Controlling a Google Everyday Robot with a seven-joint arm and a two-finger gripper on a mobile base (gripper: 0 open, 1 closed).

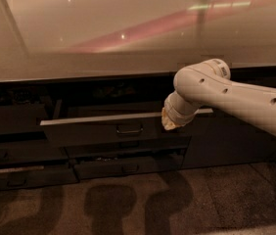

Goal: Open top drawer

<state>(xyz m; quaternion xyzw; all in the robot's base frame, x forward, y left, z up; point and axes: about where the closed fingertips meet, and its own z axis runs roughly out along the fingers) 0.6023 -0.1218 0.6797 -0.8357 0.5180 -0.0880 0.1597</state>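
The top drawer is a wide dark grey front with a pale grey top edge and a small central bar handle. It stands pulled out from the cabinet, with a dark gap behind its top edge. My white arm reaches in from the right. My gripper is at the arm's end, over the right part of the drawer's top edge, to the right of the handle.
A glossy pale countertop runs above the drawers. Narrower grey drawer fronts sit below, another at lower left. A dark cabinet panel lies right. Mottled floor in front.
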